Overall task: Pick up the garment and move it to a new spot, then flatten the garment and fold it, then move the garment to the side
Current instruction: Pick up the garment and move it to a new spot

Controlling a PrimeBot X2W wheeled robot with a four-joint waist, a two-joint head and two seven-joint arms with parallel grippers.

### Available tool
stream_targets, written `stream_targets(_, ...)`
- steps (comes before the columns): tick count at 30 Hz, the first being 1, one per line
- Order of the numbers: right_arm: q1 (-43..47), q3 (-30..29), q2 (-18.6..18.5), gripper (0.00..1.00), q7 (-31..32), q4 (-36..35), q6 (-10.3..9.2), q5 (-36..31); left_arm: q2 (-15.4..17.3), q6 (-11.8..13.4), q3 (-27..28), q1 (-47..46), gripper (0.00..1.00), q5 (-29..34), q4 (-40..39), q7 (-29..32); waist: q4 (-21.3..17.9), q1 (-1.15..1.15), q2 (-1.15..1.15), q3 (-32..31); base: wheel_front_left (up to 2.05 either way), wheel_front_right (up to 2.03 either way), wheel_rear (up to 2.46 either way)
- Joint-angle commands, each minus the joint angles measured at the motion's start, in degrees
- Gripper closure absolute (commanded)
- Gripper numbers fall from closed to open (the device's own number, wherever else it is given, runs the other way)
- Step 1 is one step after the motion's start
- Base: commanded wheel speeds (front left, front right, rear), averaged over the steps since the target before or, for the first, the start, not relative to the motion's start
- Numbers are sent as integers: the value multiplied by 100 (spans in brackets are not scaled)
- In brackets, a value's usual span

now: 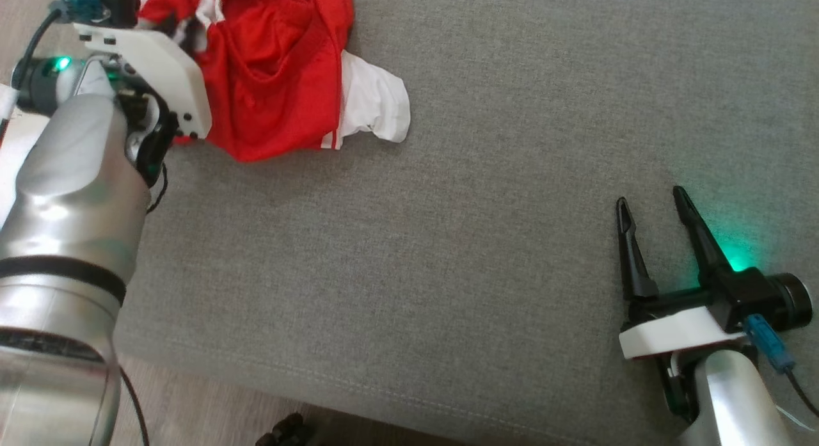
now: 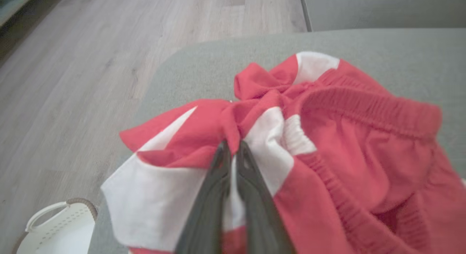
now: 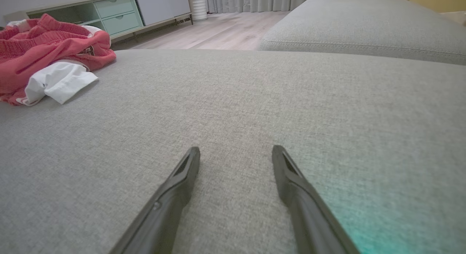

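Note:
The garment [image 1: 275,68] is a crumpled red piece with white panels and an elastic waistband, lying at the far left of the grey cushion [image 1: 486,196]. In the left wrist view my left gripper [image 2: 233,146] is shut on a fold of the garment [image 2: 346,144], its two dark fingers pinching red and white cloth. In the head view its fingertips are hidden behind the white wrist housing [image 1: 160,68]. My right gripper [image 1: 649,199] rests low over bare cushion at the right, open with nothing between its fingers [image 3: 236,148]. The garment [image 3: 47,57] lies far to its left.
Wooden floor [image 2: 91,57] lies beyond the cushion's left edge, with a white perforated basket [image 2: 58,225] standing on it. A second grey cushion [image 3: 364,28] adjoins at the far side. A low cabinet with drawers [image 3: 120,13] stands against the wall.

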Motion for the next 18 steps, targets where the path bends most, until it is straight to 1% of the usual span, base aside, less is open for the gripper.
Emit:
stream_targets(1,-130,26,-47,0,13,98,21,-51,300,9,125,-295,100,-31,-104,-110,8,0,0,-50,0,0,0)
stream_targets(6,-118,134,-47,0,13,195,21,140,390,8,55,-593,100,36,-4,-744,-54,0,0,-492,0,0,0)
stream_targets(9,-86,247,-47,0,13,244,21,333,416,8,10,-813,100,63,-28,-958,-148,0,0,-836,0,0,0)
stream_targets(14,43,446,-47,0,13,337,21,706,406,8,-275,-1073,100,118,-269,-1070,-419,0,0,-1450,0,0,0)
stream_targets(18,169,615,-47,0,13,365,21,974,429,7,-544,-1207,100,-21,-594,-991,-802,0,0,-1845,0,0,0)
